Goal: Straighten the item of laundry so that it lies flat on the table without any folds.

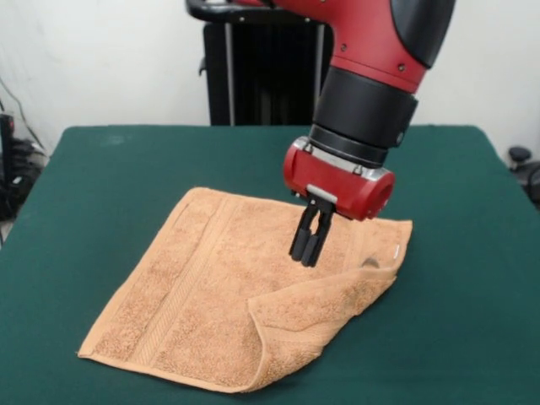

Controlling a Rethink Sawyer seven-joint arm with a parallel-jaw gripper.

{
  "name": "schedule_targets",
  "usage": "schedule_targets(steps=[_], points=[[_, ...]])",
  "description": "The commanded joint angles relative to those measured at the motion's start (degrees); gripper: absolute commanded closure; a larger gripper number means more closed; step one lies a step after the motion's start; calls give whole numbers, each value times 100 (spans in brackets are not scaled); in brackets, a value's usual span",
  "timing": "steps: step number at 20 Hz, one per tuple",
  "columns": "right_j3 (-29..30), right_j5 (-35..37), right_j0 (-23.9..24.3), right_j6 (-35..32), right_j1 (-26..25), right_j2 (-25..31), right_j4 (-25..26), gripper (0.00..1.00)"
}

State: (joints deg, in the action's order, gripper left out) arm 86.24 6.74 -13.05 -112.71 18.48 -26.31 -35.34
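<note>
Claw (309,251) hangs above the towel (211,295), fingers seemingly pressed together, empty. Grip the folded corner nearest the label (393,251) and peel it outward flat.

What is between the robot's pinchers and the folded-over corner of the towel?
Nothing but flat towel. In the front view, the gripper hangs just behind the folded corner, with only bare orange cloth between them.
</note>
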Motion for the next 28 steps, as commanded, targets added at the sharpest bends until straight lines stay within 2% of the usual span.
schedule_targets(steps=[1,13,18,28], points=[[647,-11,-225,-1321,-319,926,-13,100],[990,-496,-31,-1242,-270,1286,161,100],[945,-711,5,-1285,-397,1382,119,100],[633,-694,-160,-1331,-703,1286,-181,100]])
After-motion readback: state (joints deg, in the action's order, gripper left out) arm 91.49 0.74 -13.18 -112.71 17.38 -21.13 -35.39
